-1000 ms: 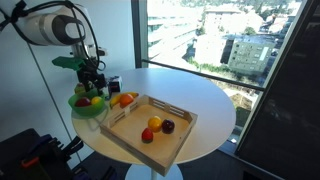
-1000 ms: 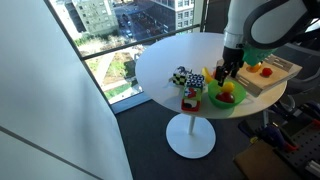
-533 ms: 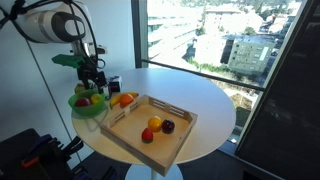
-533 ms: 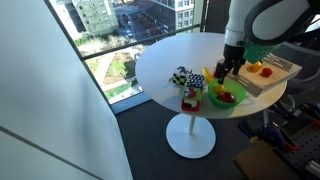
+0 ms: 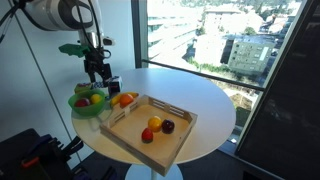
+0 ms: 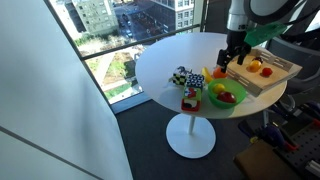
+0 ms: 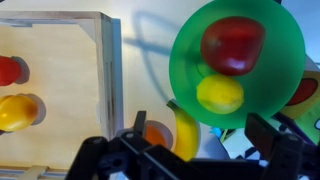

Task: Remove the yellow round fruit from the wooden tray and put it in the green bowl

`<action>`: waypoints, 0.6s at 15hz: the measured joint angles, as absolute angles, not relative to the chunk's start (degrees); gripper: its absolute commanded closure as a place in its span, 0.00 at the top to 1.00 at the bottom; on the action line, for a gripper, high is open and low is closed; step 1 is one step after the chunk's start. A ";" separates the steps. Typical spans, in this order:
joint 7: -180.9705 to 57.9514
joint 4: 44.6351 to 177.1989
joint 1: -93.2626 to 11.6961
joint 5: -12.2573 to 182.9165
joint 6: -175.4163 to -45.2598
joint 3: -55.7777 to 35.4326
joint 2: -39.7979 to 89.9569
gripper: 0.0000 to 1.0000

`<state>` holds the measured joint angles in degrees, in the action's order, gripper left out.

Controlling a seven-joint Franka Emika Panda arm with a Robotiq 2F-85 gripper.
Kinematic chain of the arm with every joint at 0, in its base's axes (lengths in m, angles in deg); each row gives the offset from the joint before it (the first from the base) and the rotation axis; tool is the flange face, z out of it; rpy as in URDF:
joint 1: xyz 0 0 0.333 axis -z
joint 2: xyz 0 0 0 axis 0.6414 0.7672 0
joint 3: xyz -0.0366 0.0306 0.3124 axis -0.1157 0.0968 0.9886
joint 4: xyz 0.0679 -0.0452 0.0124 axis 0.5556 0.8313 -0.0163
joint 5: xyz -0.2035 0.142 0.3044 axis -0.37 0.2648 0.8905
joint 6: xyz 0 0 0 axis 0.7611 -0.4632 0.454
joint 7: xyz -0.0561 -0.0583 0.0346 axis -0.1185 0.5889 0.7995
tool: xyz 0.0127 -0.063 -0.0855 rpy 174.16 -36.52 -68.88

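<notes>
The yellow round fruit (image 7: 220, 95) lies inside the green bowl (image 7: 275, 75), next to a red fruit (image 7: 232, 45). The bowl stands on the white table beside the wooden tray (image 7: 60, 60) and shows in both exterior views (image 5: 88, 108) (image 6: 228, 97). My gripper (image 7: 200, 140) is open and empty. It hangs above the bowl's edge and clear of it (image 5: 97, 70) (image 6: 233, 55). The tray (image 5: 150, 128) (image 6: 272, 78) holds an orange-yellow fruit (image 7: 18, 112), a red fruit (image 7: 8, 70) and a dark fruit (image 5: 168, 126).
A banana (image 7: 187, 135) and an orange piece (image 7: 155, 133) lie on the table between bowl and tray. A checkered object (image 6: 180, 77) and a red object (image 6: 190, 100) sit near the table's edge. A window wall stands behind the round table (image 5: 200, 100).
My gripper has risen from just over the bowl and shifted slightly toward the tray. It stays open. The yellow fruit in the bowl has moved.
</notes>
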<state>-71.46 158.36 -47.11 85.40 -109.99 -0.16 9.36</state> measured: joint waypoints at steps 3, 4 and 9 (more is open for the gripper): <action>-71.79 156.36 -46.56 85.41 -106.43 -0.57 8.82 1.00; -72.14 155.87 -46.43 85.41 -105.16 -0.61 8.47 1.00; -73.59 154.47 -46.17 85.41 -97.85 -0.64 5.52 1.00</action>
